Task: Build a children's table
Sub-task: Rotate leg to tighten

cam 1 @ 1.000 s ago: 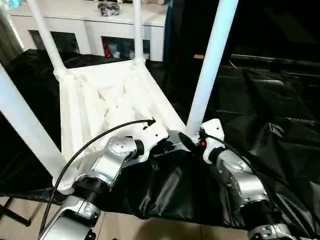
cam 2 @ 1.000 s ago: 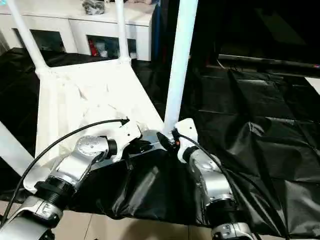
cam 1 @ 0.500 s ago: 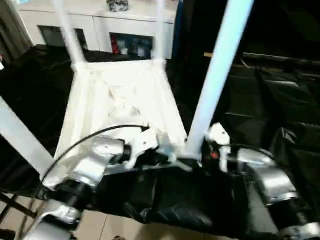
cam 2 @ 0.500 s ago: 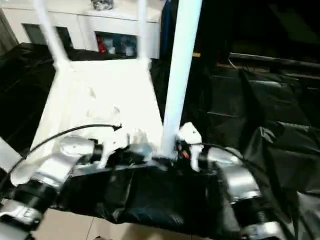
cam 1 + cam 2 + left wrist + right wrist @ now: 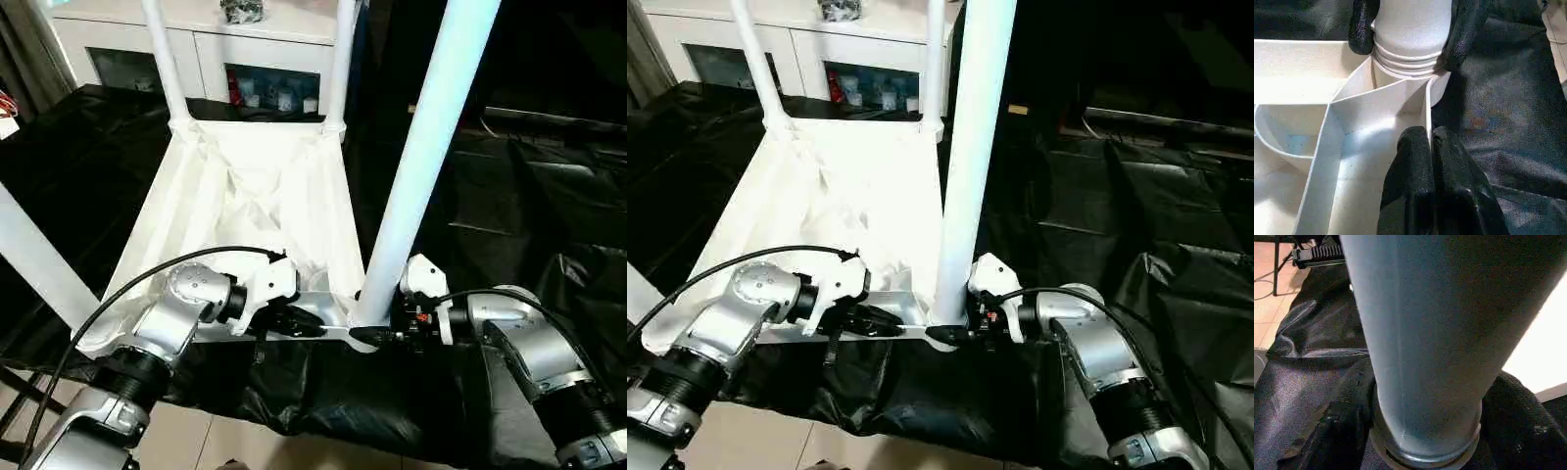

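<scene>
Writing is nowhere readable on the white parts. The children's table lies upside down on a black sheet covering the tabletop, its four legs pointing up. The left gripper is pinched together on the thin rim wall of the table beside the near right corner socket. The right gripper is clamped around the base of the leg standing in that socket. Behind stands a white cabinet with glass doors; small items sit inside, too small to identify.
</scene>
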Motion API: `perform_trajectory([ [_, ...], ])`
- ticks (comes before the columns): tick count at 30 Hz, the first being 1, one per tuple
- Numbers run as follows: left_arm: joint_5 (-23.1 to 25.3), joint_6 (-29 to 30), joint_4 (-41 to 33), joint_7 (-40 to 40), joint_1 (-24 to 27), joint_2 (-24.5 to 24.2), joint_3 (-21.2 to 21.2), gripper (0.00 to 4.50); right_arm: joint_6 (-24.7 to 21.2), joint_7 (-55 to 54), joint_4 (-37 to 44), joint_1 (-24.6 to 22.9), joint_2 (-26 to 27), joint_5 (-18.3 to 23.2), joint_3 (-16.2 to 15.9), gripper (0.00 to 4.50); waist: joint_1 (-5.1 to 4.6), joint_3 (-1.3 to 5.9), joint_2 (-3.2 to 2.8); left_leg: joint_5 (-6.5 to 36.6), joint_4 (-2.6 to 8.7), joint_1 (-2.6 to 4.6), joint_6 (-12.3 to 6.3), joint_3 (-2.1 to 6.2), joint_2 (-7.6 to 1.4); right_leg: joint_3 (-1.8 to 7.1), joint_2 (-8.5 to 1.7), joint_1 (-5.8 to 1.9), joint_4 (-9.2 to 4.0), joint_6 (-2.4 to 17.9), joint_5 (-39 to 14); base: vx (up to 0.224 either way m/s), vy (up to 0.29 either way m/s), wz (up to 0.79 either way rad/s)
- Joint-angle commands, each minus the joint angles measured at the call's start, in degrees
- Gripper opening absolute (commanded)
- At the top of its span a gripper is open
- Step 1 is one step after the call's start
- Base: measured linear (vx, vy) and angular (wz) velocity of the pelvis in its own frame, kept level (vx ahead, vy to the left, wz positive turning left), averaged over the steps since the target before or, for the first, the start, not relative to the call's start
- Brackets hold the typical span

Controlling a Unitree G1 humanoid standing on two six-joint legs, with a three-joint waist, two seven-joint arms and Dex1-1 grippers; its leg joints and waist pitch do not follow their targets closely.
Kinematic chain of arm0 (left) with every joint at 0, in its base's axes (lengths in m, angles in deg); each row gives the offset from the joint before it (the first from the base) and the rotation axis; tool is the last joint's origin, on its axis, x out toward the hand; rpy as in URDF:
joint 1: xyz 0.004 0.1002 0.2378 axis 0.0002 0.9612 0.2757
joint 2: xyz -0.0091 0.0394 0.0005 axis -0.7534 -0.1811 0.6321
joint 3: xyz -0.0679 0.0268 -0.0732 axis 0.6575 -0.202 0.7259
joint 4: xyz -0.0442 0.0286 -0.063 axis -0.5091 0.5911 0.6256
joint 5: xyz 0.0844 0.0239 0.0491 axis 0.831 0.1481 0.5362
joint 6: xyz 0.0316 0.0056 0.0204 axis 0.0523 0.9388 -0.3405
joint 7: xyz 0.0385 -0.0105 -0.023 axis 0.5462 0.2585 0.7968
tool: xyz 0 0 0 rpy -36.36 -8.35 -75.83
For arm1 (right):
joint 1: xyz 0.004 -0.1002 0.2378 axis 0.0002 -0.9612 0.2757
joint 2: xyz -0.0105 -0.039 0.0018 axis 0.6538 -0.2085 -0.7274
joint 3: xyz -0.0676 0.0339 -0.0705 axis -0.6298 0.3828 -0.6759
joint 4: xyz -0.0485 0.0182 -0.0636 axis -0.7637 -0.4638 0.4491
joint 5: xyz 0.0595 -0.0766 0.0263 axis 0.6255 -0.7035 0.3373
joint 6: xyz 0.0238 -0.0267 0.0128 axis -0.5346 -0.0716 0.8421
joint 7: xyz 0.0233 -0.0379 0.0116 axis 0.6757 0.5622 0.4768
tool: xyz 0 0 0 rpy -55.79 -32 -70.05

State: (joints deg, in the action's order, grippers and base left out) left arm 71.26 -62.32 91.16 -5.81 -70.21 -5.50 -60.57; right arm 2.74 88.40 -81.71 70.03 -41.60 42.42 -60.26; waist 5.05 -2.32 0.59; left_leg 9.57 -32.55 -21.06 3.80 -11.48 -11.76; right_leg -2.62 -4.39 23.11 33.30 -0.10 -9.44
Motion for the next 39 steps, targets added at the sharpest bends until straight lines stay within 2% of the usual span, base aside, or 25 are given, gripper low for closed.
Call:
perform_trajectory([
  [1, -0.4, -1.1, 0.1, -0.9, -1.2, 0.6, -1.6, 0.0, 0.6, 1.1, 0.4, 0.8, 0.1, -0.9, -2.1, 2.75, -0.12, 3.34, 0.36, 13.5, 3.28, 0.96, -2.36, 0.58, -1.67, 1.87, -3.13, -2.37, -3.2, 12.2, -13.1, 0.0, 0.0, 0.0],
  [6, -0.2, -2.0, 0.6, 1.0, -1.1, 1.3, -1.0, 0.0, 0.4, -0.1, 0.9, -0.6, 0.6, -0.6, -1.9, 2.69, -0.12, 3.34, 0.26, 13.8, 3.29, 0.99, -2.22, 0.61, -1.68, 1.86, -3.1, -2.33, -3.23, 12.0, -13.6, 0.0, 0.0, 0.0],
  [9, 2.5, -1.4, 2.6, 10.0, -1.9, 4.7, -0.3, 0.0, 0.2, -11.8, -1.7, -1.4, 5.5, -2.4, 0.8, 2.68, -0.28, 3.08, 0.32, 15.5, 3.47, 1.05, -1.46, 0.66, -1.61, 1.91, -3.14, -2.1, -3.66, 11.3, -16.5, 0.0, 0.0, 0.0],
  [11, 3.5, -1.4, 3.6, 13.7, -2.4, 6.3, -0.1, 0.0, -0.3, -16.3, -2.7, -1.3, 7.4, -3.1, 1.7, 2.67, -0.71, 2.96, 0.41, 18.9, 3.66, 1.35, 0.24, 1.02, -1.38, 1.71, -3.34, -1.89, -4.42, 9.0, -24.0, 0.0, 0.0, 0.0],
  [12, 3.5, -1.3, 3.7, 14.1, -2.4, 6.6, 0.0, 0.0, -0.4, -17.0, -2.8, -1.3, 7.7, -3.2, 1.9, 2.67, -0.78, 2.91, 0.47, 19.3, 3.69, 1.37, 0.36, 1.06, -1.36, 1.69, -3.31, -1.82, -4.61, 8.5, -25.1, 0.0, 0.0, 0.0],
  [14, 4.3, 0.4, 4.9, 19.1, -3.0, 10.7, -0.3, 0.0, -1.9, -27.5, -5.2, -0.8, 13.2, -3.9, 4.1, 2.67, -1.54, 2.78, 0.43, 20.9, 3.78, 1.3, 1.04, 1.28, -1.24, 1.58, -3.33, -1.59, -5.03, 7.2, -28.3, 0.0, 0.0, 0.0],
  [15, 4.9, 1.1, 5.5, 21.1, -3.4, 12.1, -0.5, 0.0, -2.1, -31.0, -6.1, -0.6, 15.1, -4.3, 4.6, 2.67, -1.66, 2.85, 0.22, 21.2, 3.81, 1.42, 1.18, 1.39, -1.21, 1.51, -3.34, -1.56, -5.14, 6.9, -28.8, 0.0, 0.0, 0.0],
  [16, 5.3, 1.8, 6.1, 22.9, -3.8, 13.6, -0.8, 0.0, -2.2, -34.3, -7.0, -0.3, 17.1, -4.7, 5.0, 2.67, -2.28, 2.73, 0.29, 22.0, 3.88, 1.3, 1.44, 1.42, -1.12, 1.43, -3.2, -1.38, -5.32, 6.4, -29.9, 0.0, 0.0, 0.0],
  [17, 6.1, 3.3, 7.4, 26.6, -4.8, 16.5, -1.1, 0.0, -1.6, -39.9, -8.6, 0.7, 20.7, -5.4, 5.5, 2.67, -2.41, 2.83, 0.03, 22.5, 3.85, 1.45, 1.47, 1.66, -1.01, 1.24, -3.31, -1.48, -5.51, 5.8, -31.2, 0.0, 0.0, 0.0],
  [18, 6.1, 3.4, 7.5, 26.7, -4.8, 16.6, -1.1, 0.0, -1.6, -40.2, -8.6, 0.8, 20.9, -5.5, 5.5, 2.67, -2.65, 2.83, 0.05, 22.5, 3.86, 1.42, 1.46, 1.56, -1.04, 1.34, -3.34, -1.34, -5.66, 5.8, -30.9, 0.0, 0.0, 0.0],
  [19, 6.7, 4.0, 8.3, 28.8, -5.5, 18.1, -1.0, 0.0, -1.2, -41.8, -9.0, 1.4, 23.0, -5.5, 5.6, 2.67, -2.86, 2.71, 0.01, 23.3, 3.86, 1.35, 1.35, 1.72, -0.83, 1.06, -3.19, -1.41, -5.87, 5.5, -31.9, 0.0, 0.0, 0.0],
  [21, 6.8, 3.6, 8.6, 29.2, -5.7, 18.5, -0.8, 0.0, 0.5, -41.6, -9.0, 1.8, 23.3, -6.5, 4.8, 2.67, -3.11, 2.82, 0.09, 24.1, 3.7, 1.57, 0.73, 1.71, -0.77, 1.03, -3.18, -1.23, -6.2, 5.0, -32.6, 0.0, 0.0, 0.0],
  [22, 6.8, 3.3, 8.6, 28.9, -5.8, 18.5, -0.9, 0.0, 1.1, -41.6, -9.0, 2.0, 23.2, -6.9, 4.5, 2.67, -3.16, 2.76, -0.05, 24.2, 3.74, 1.45, 0.24, 1.71, -0.78, 1.08, -3.17, -1.22, -6.28, 5.1, -32.3, 0.0, 0.0, 0.0],
  [23, 6.7, 3.0, 8.2, 28.1, -5.5, 18.1, -0.8, 0.0, 0.8, -40.8, -8.4, 1.9, 23.4, -5.5, 5.4, 3.23, -3.14, 2.83, -0.09, 24.0, 3.75, 1.41, -0.07, 1.65, -0.81, 1.16, -3.11, -1.22, -6.21, 5.3, -31.3, 0.0, 0.0, 0.0],
  [25, 6.5, 1.9, 7.5, 26.1, -4.9, 17.3, -0.9, 0.0, 0.0, -39.1, -7.2, 1.4, 23.2, -3.7, 6.6, 3.23, -3.18, 2.81, -0.09, 23.9, 3.87, 1.29, -0.26, 1.63, -0.94, 1.23, -3.04, -1.24, -5.99, 5.9, -29.6, 0.0, 0.0, 0.0],
  [28, 5.8, 1.1, 6.2, 23.1, -4.0, 15.6, -1.1, 0.0, -0.5, -36.7, -6.0, 0.8, 21.4, -3.0, 6.9, 3.47, -2.98, 3.02, -0.13, 22.6, 3.94, 1.07, -0.56, 1.52, -1.12, 1.48, -3.07, -1.46, -5.48, 7.4, -25.5, 0.0, 0.0, 0.0],
  [29, 5.4, 0.3, 5.8, 22.2, -3.7, 15.1, -1.2, 0.0, -0.5, -36.2, -5.9, 0.8, 20.7, -2.7, 7.2, 3.74, -2.93, 3.02, -0.02, 22.2, 3.97, 0.97, -0.69, 1.49, -1.16, 1.5, -3.05, -1.64, -5.23, 8.0, -24.1, 0.0, 0.0, 0.0],
  [31, 4.1, 0.6, 4.1, 19.2, -2.8, 13.7, -1.0, 0.0, -0.4, -33.6, -5.5, 0.6, 18.4, -2.2, 7.4, 3.82, -2.82, 3.15, -0.13, 20.7, 3.9, 0.84, -1.1, 1.35, -1.24, 1.66, -3.13, -1.85, -4.86, 9.0, -21.3, 0.0, 0.0, 0.0],
  [33, 2.9, -1.1, 2.5, 15.5, -2.0, 11.5, -0.8, 0.0, 0.5, -27.4, -4.2, 0.1, 13.6, -2.7, 5.8, 3.94, -2.59, 3.24, -0.03, 18.9, 3.74, 0.84, -1.53, 1.22, -1.31, 1.7, -3.08, -2.09, -4.5, 10.3, -18.2, 0.0, 0.0, 0.0],
  [34, 2.9, -1.1, 2.5, 15.5, -2.0, 11.5, -0.8, 0.0, 0.5, -27.4, -4.2, 0.1, 13.6, -2.7, 5.8, 3.94, -2.5, 3.32, -0.08, 17.2, 3.56, 0.61, -2.33, 1.01, -1.29, 1.82, -3.08, -2.24, -4.12, 10.9, -15.8, 0.05, -0.006, 0.05],
  [35, 2.5, -1.3, 2.1, 14.1, -1.9, 10.7, -0.8, 0.0, 0.4, -25.2, -3.6, -0.2, 12.0, -2.9, 5.1, 4.19, -2.11, 3.36, -0.22, 16.4, 3.3, 0.99, -2.89, 0.75, -1.37, 1.95, -3.09, -2.0, -4.07, 11.5, -14.1, 0.0, 0.0, 0.0],
  [36, 1.7, -1.6, 1.3, 11.2, -1.6, 9.2, -0.8, 0.0, 0.7, -20.0, -1.9, -0.8, 8.9, -2.7, 3.7, 4.19, -2.08, 3.42, -0.17, 15.7, 3.27, 0.88, -3.13, 0.76, -1.33, 1.91, -3.04, -2.23, -3.87, 11.8, -13.2, 0.0, 0.0, 0.0],
  [37, 1.7, -1.6, 1.3, 11.2, -1.6, 9.2, -0.8, 0.0, 0.7, -20.0, -1.9, -0.8, 8.9, -2.7, 3.7, 4.3, -1.91, 3.56, -0.27, 13.5, 3.23, 0.4, -3.56, 0.83, -1.28, 1.84, -3.09, -2.76, -3.39, 12.2, -11.0, 0.0, 0.0, 0.0],
  [38, 0.7, -1.4, 0.3, 7.8, -1.1, 7.6, -0.8, 0.0, 0.4, -14.0, 0.1, -1.4, 5.8, -1.7, 3.0, 4.3, -1.7, 3.62, -0.39, 12.6, 3.08, 0.59, -4.22, 0.75, -1.4, 1.83, -3.0, -2.63, -3.23, 12.8, -8.9, 0.0, 0.0, 0.0],
  [39, 0.5, -1.2, 0.1, 6.9, -1.0, 7.2, -0.8, 0.0, 0.6, -12.5, 0.6, -1.4, 5.0, -1.5, 2.9, 4.3, -1.61, 3.67, -0.42, 12.2, 3.06, 0.56, -4.47, 0.76, -1.52, 1.82, -3.03, -2.76, -3.02, 13.2, -7.7, 0.0, 0.0, 0.0],
])
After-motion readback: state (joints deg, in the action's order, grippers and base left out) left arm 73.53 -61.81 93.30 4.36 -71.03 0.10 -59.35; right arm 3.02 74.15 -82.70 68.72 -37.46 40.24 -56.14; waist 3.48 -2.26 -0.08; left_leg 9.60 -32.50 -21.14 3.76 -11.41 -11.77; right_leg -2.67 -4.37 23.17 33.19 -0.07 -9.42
